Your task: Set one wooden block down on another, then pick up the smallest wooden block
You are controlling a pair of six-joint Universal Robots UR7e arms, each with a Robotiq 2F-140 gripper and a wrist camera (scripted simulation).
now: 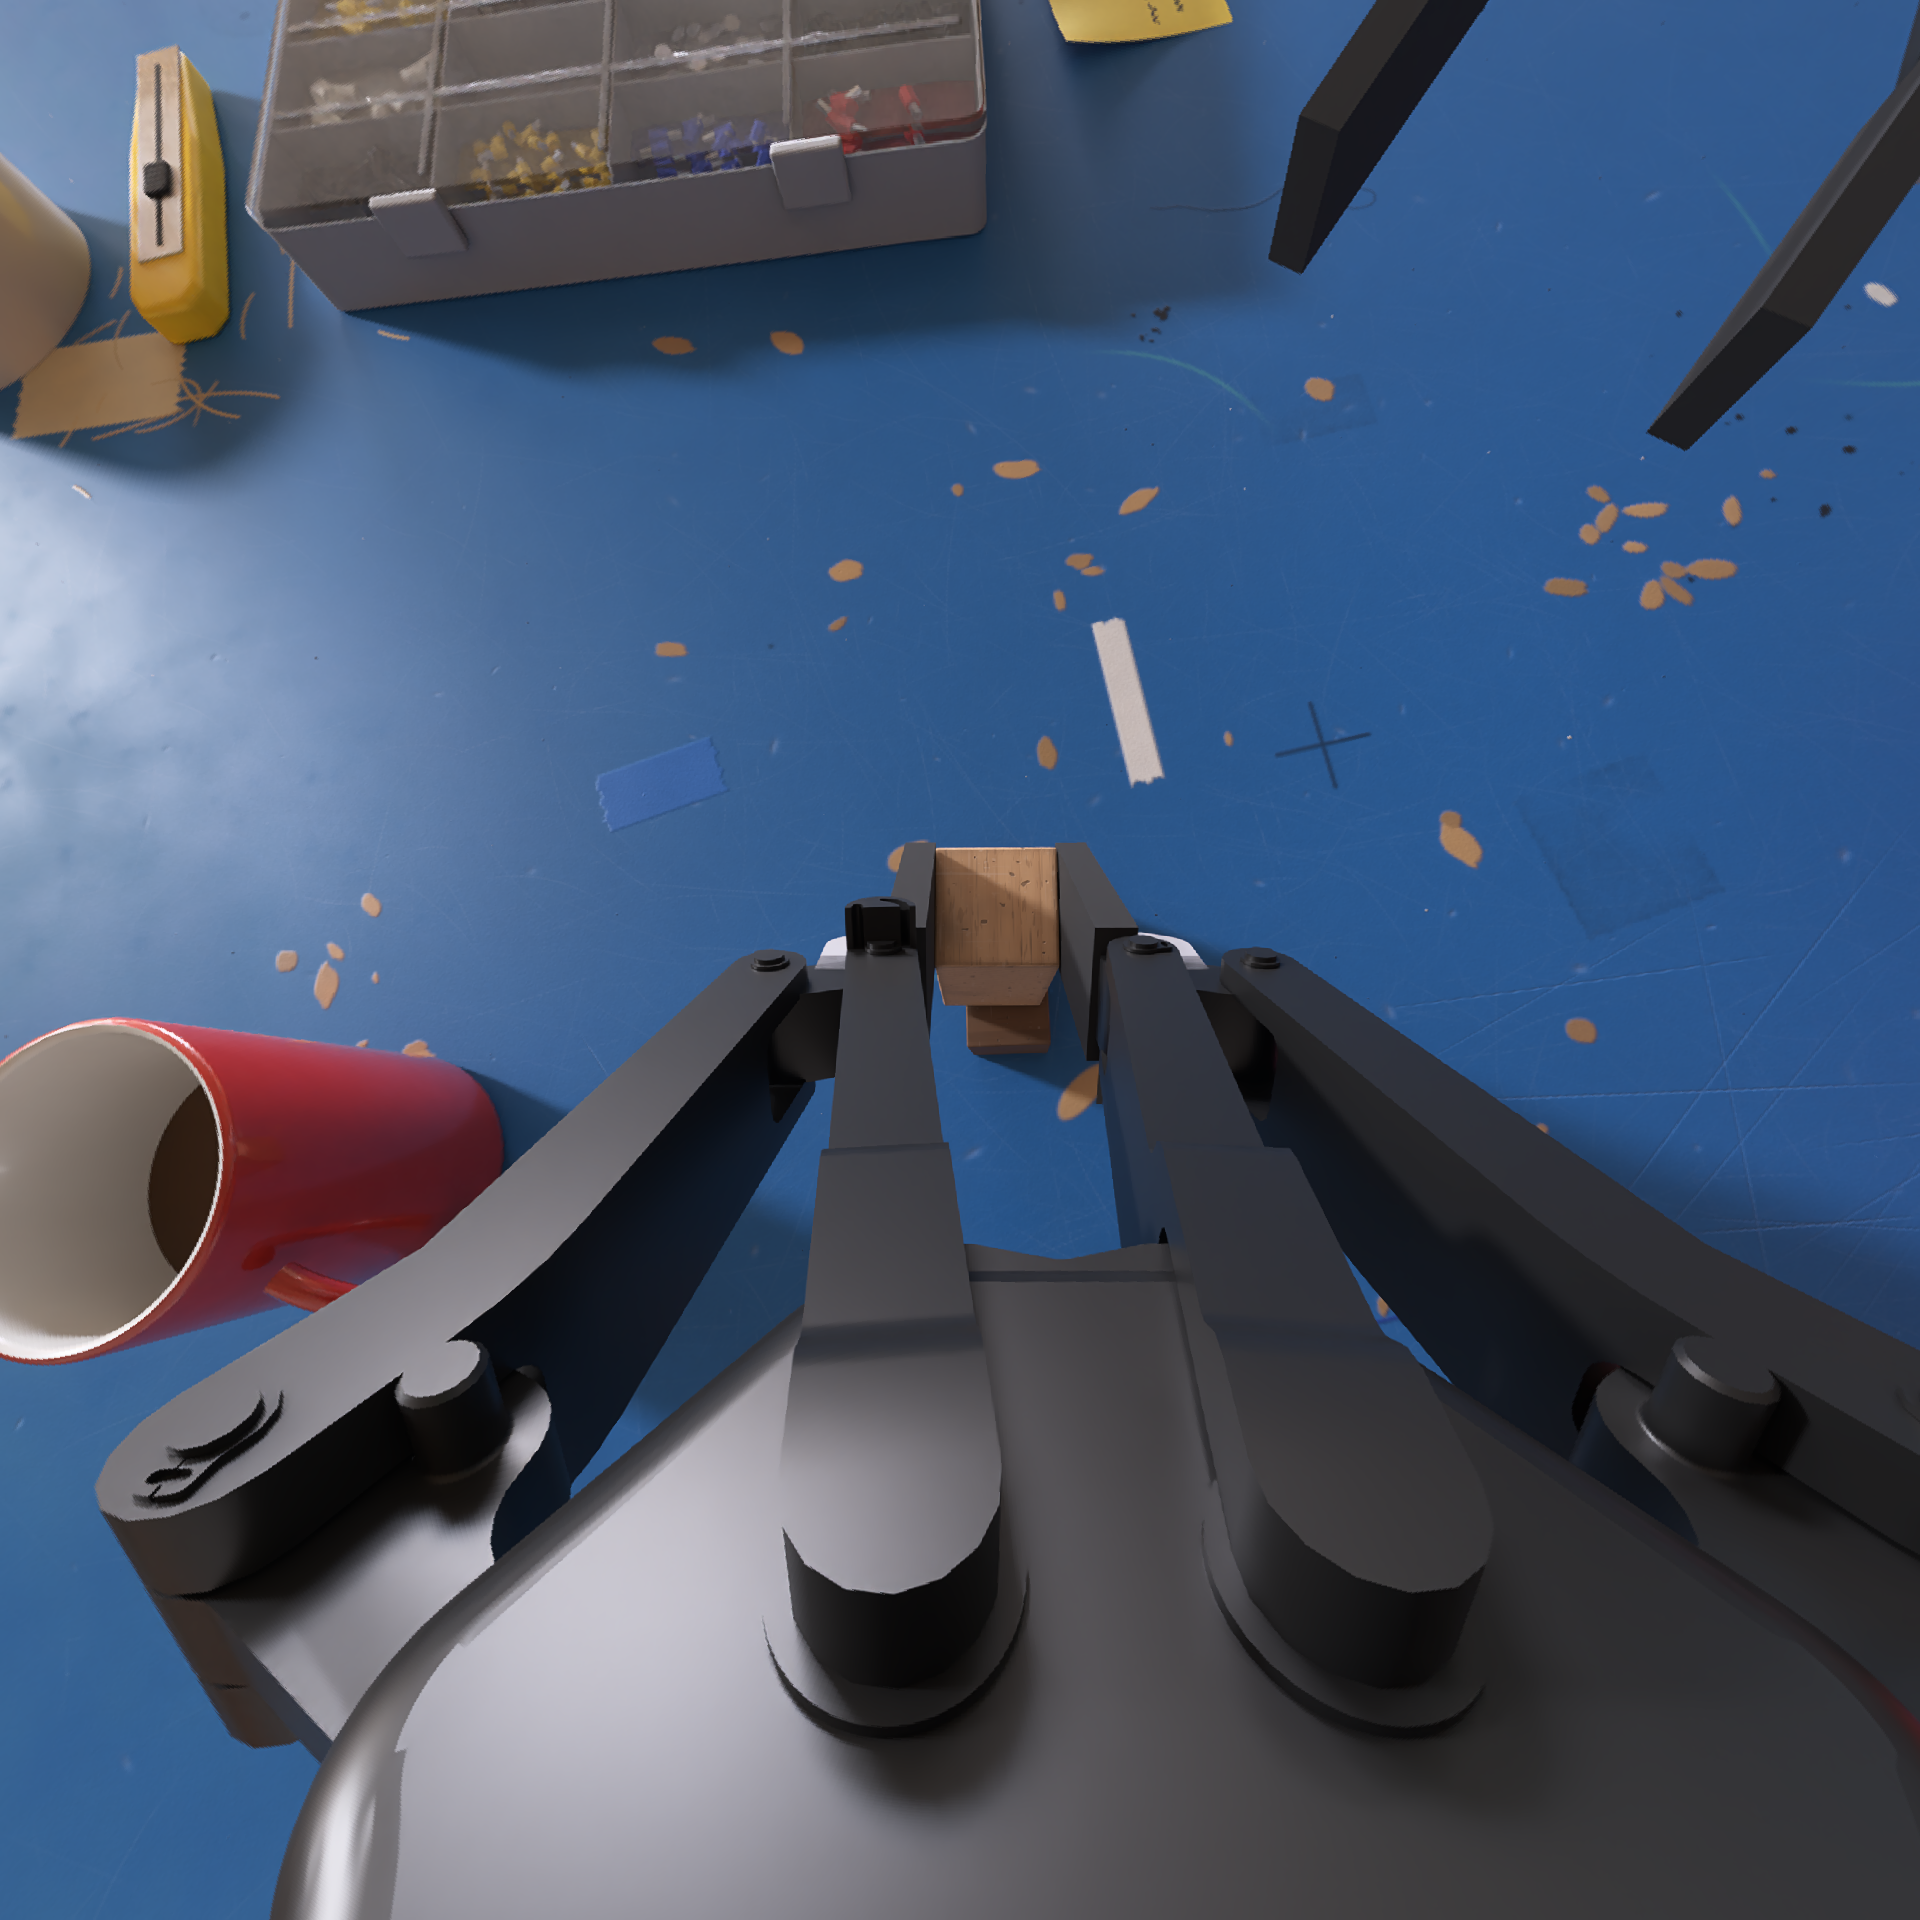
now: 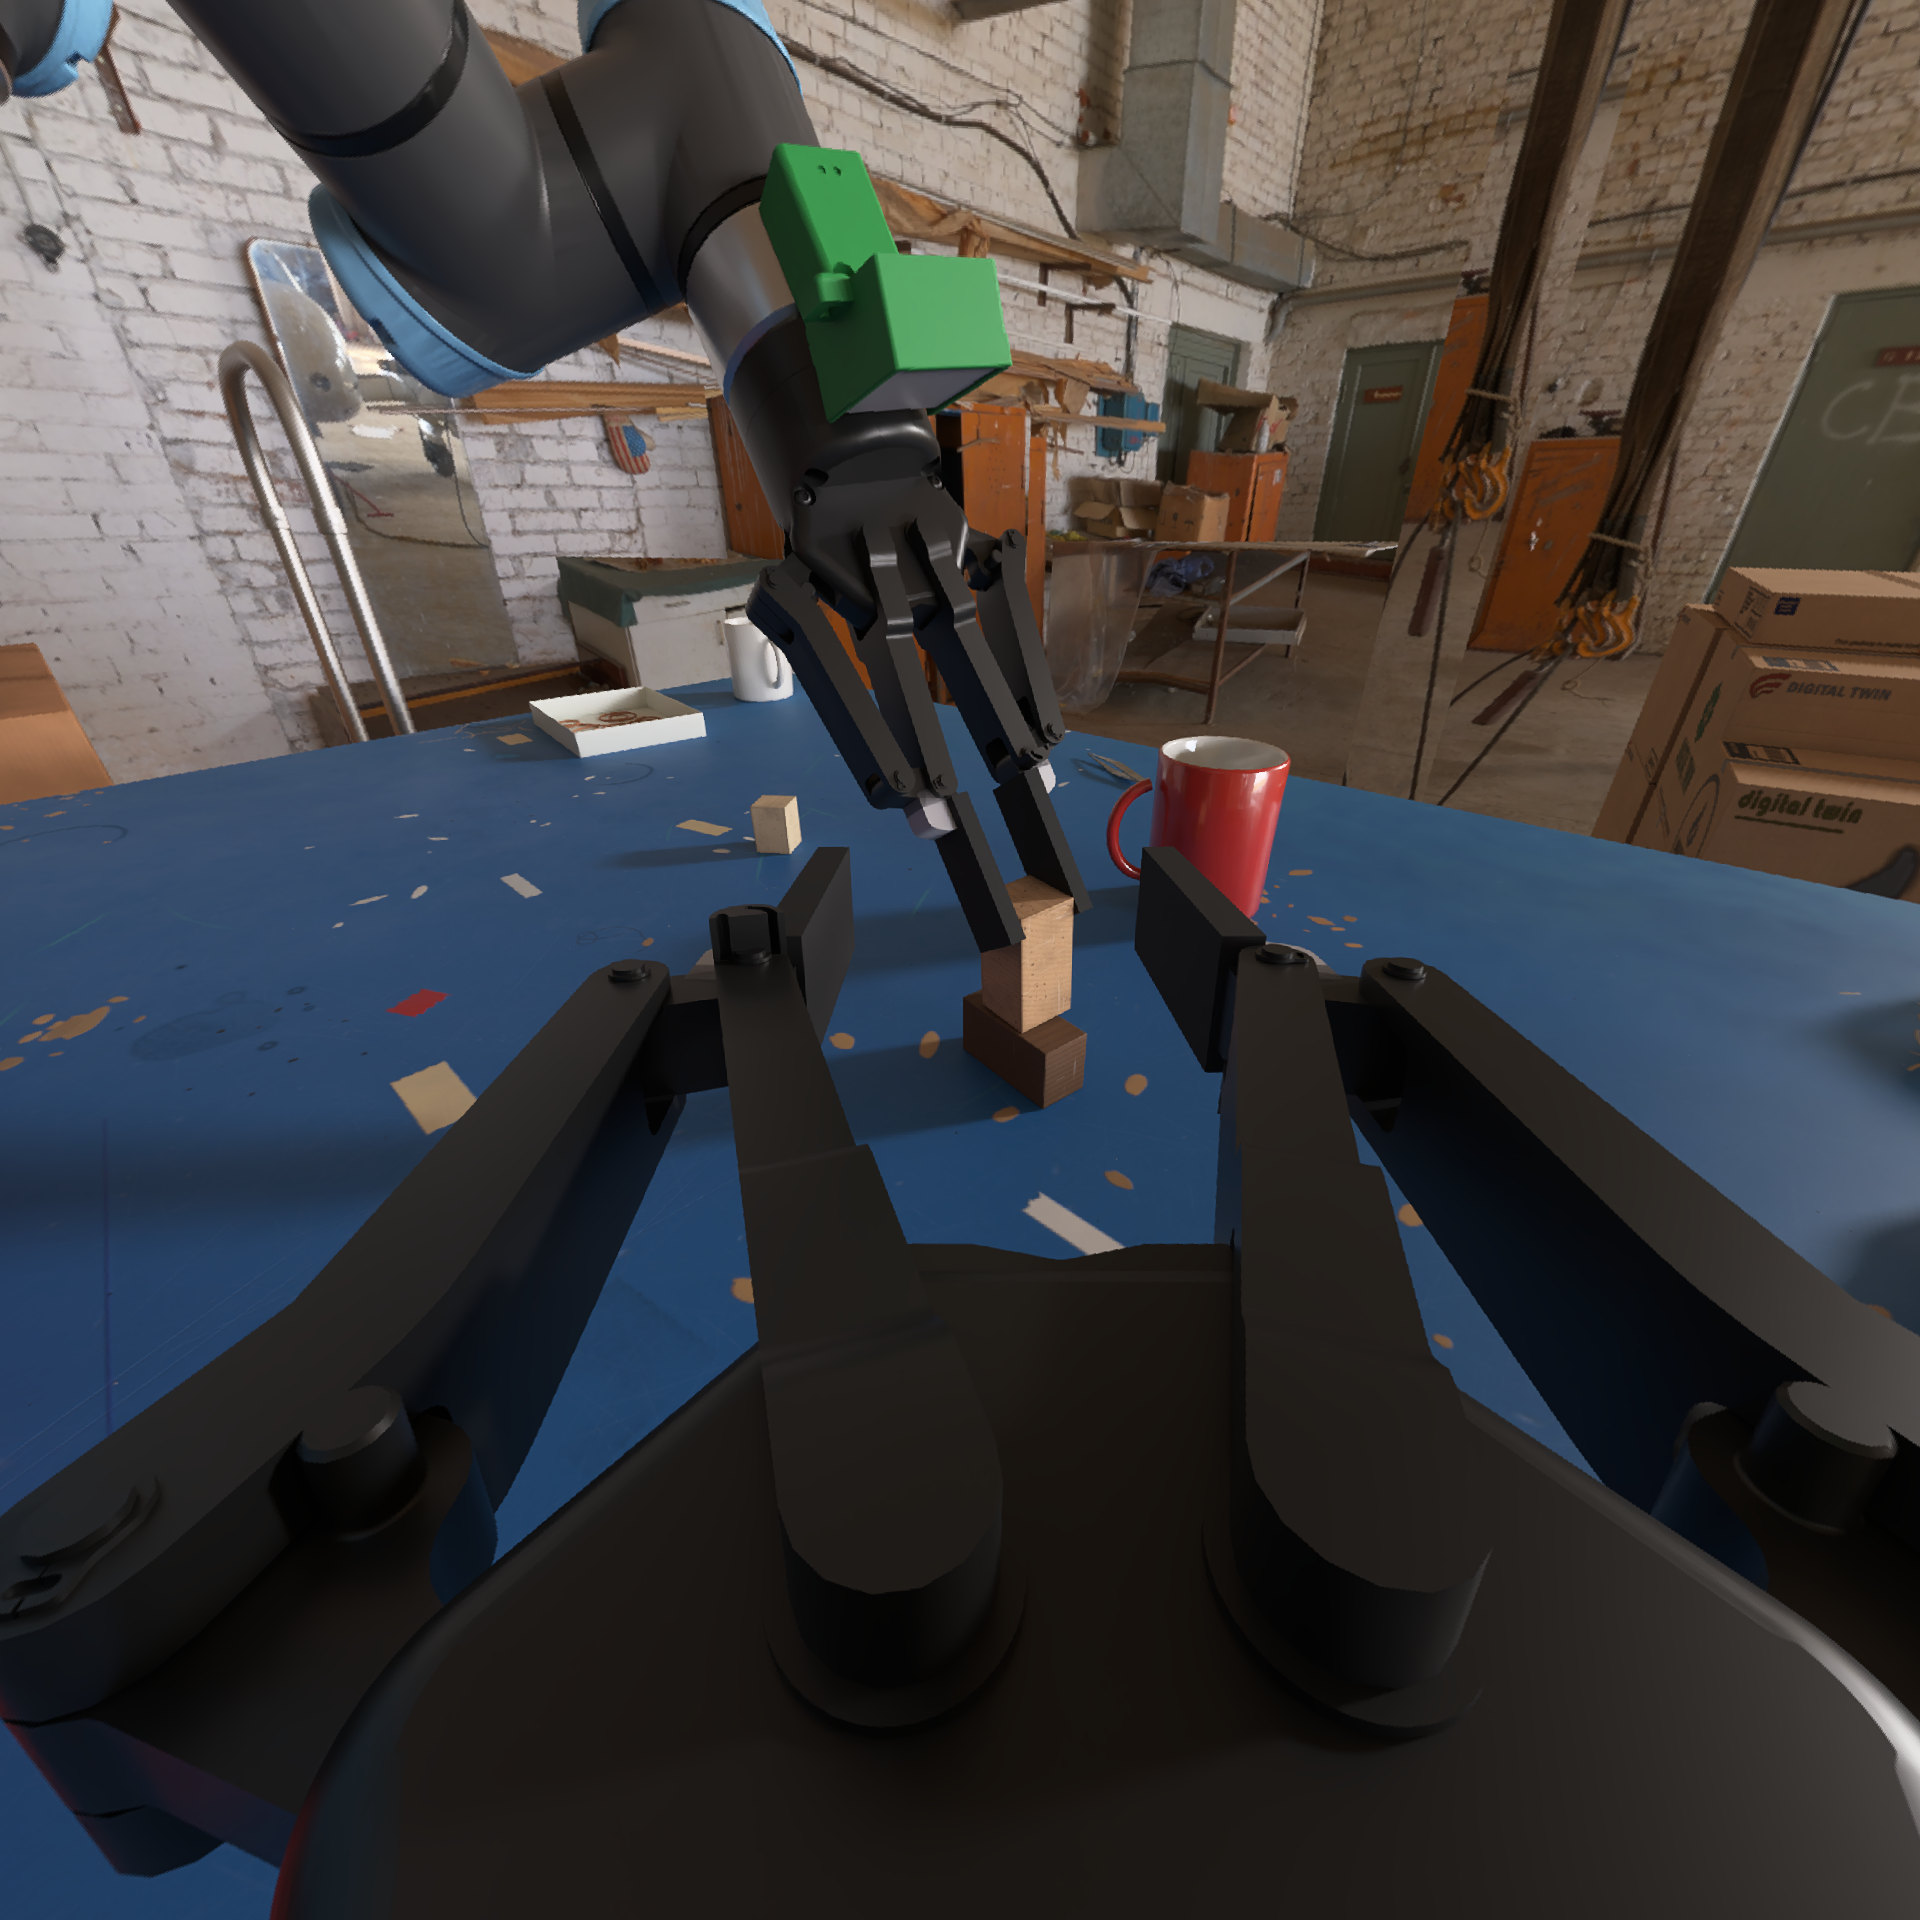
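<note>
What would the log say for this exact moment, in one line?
left gripper: shut on light wooden block | resting on dark wooden block | right gripper: open | small pale cube: untouched

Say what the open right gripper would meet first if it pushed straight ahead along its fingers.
Probably the tall light wooden block held by the left gripper, stacked on the dark wooden block; depth is unclear.
</note>
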